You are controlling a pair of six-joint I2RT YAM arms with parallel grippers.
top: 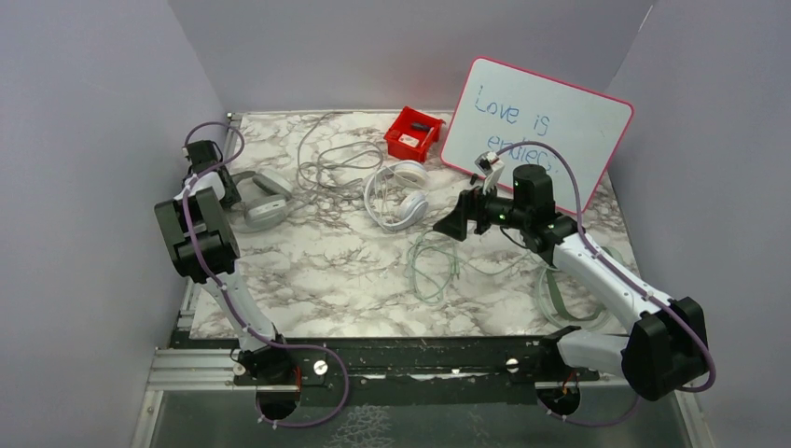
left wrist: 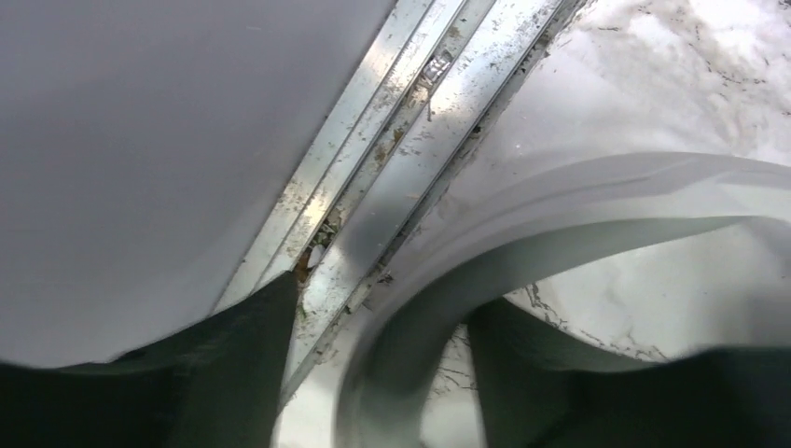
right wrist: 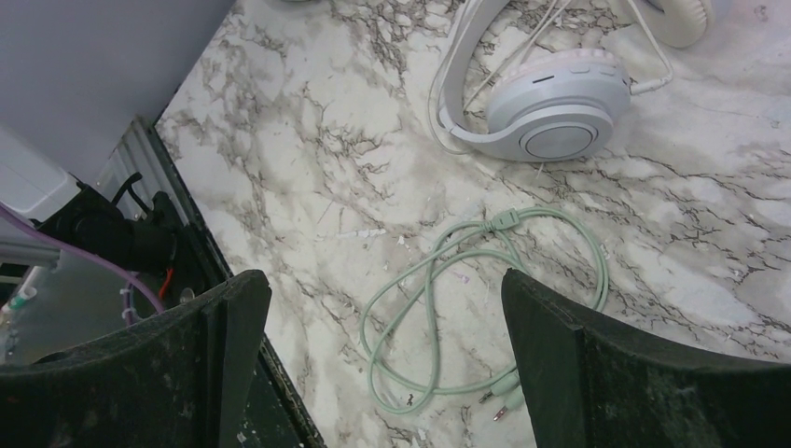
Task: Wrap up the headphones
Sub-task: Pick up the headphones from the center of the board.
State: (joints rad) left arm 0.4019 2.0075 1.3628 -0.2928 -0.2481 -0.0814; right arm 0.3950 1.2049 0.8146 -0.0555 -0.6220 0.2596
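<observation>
Table (top: 326,280): marble-patterned top, grey walls on three sides.

Left fingers (left wrist: 215,373): apart; the pale headband (left wrist: 578,201) of the grey-green headphones (top: 264,198) runs through the gap between them; bare rail shows between the band and the one finger, so not clamped; that pair lies at the far left of the table, just beside the metal rail (left wrist: 410,121).

Right fingers (right wrist: 606,373): wide apart, holding nothing, hanging above the table right of centre; below the gap a mint cable (right wrist: 485,299) lies in loose loops on the table, its plugs at the near end.

White headphones (right wrist: 550,112): flat on the table past the mint cable, near the middle of the far half, cups side by side, thin white cable lying across them.

A third, pale mint pair (top: 558,301): near right edge, partly hidden under the right arm.

Grey cable (top: 326,154): sprawled in loops at the far side, between the grey-green pair and the bin.

Container: red bin (top: 413,133), at the far edge, just beyond the white pair; inside, one small dark item and a white patch; too small to identify.

Whiteboard (top: 550,117): pink-edged, leaning at far right, handwriting on it, partly covered by the right arm.
</observation>
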